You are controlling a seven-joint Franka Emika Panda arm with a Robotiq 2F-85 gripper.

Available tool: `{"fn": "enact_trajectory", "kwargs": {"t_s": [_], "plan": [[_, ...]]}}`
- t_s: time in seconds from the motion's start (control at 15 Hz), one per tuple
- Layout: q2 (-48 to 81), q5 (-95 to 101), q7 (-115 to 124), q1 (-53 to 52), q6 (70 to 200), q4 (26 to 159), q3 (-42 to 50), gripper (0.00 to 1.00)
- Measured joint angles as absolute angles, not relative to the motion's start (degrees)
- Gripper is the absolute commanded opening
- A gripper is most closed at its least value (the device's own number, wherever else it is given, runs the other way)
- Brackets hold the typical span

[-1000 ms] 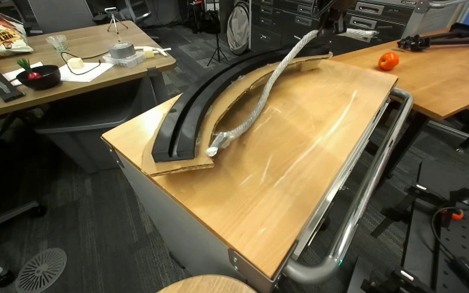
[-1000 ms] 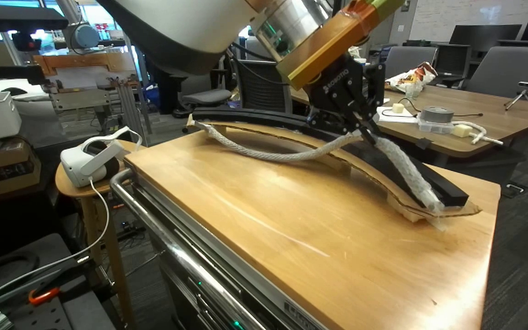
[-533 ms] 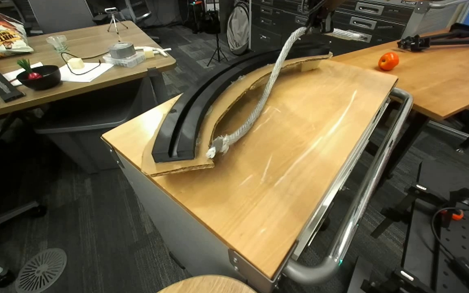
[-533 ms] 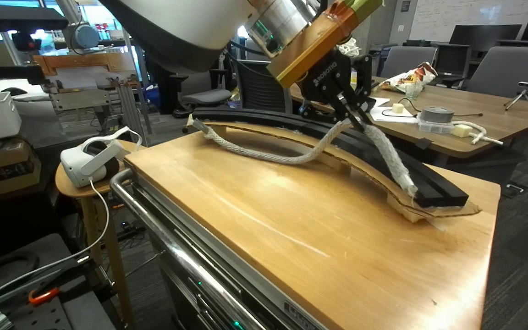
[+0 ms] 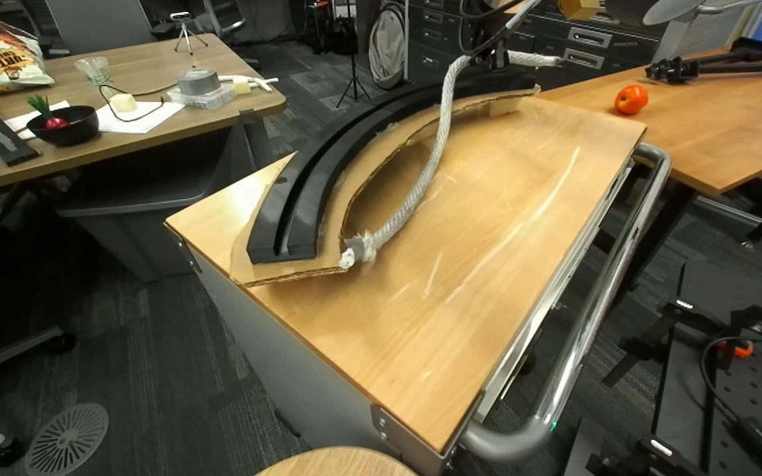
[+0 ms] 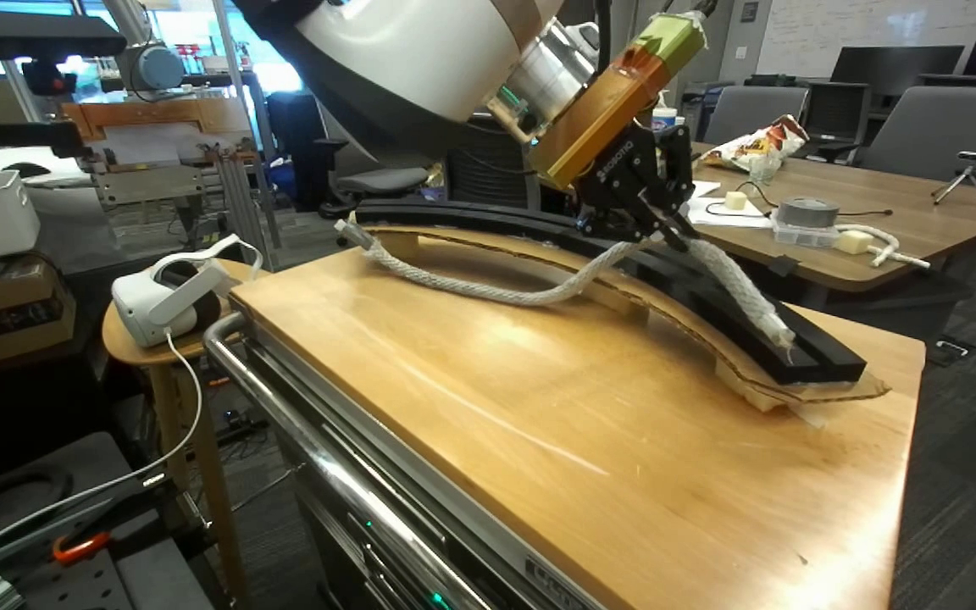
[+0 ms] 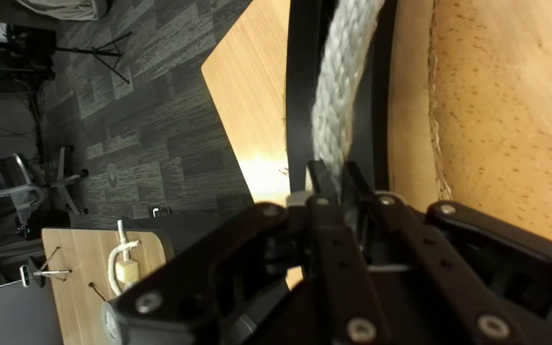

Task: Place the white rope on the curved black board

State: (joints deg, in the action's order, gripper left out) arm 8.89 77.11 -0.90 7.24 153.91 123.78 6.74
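Note:
The white rope (image 5: 445, 122) is bent; it also shows in an exterior view (image 6: 530, 297) and the wrist view (image 7: 336, 96). My gripper (image 6: 673, 237) is shut on it part-way along, just above the curved black board (image 5: 315, 192); its fingertips pinch the rope in the wrist view (image 7: 332, 172). A short free end hangs over the board's end (image 6: 827, 360); whether it touches cannot be told. The middle sags beside the board onto the wooden tabletop (image 6: 607, 398). The taped other end lies at the cardboard base's (image 5: 364, 175) opposite end, outside the board's groove.
A metal rail (image 6: 344, 474) runs along the tabletop's side. A white headset (image 6: 162, 296) sits on a stool. A separate table (image 5: 149, 73) holds a tape roll, bowl and chip bag. A red-orange tomato (image 5: 632, 99) lies on another table.
My gripper has moved with the rope toward the black board. The rope's short free end has swung from the cardboard edge to above the board. The far end has shifted slightly.

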Motion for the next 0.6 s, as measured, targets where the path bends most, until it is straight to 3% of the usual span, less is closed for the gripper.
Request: {"fn": "enact_trajectory", "kwargs": {"t_s": [0.6], "plan": [[17.22, 75.08, -10.95, 8.48, 151.29, 116.59, 7.14, 0.07]]}}
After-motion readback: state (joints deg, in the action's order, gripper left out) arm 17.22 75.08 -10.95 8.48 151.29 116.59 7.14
